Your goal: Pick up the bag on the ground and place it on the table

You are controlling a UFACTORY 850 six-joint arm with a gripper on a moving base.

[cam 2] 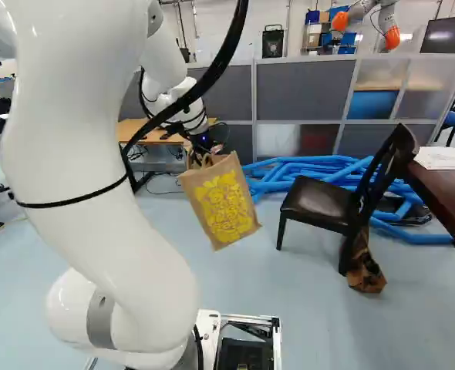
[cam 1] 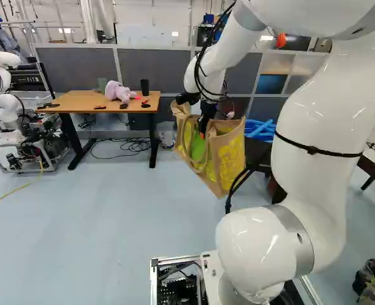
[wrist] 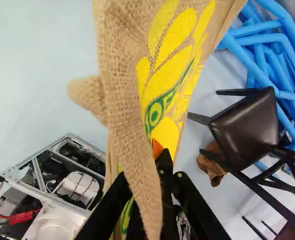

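Left base view: the bag (cam 1: 229, 159) hangs tilted from the gripper (cam 1: 203, 131), off the floor and outside the right edge of the table (cam 1: 76, 98); carried too low, its base could strike the near right corner, or sweep the plush toy (cam 1: 119, 92) off. Right base view: slanted hang, swing likely if hurried. Wrist view: gripper closed on bag fabric, grip depth concealed; a shallow hold could slip.
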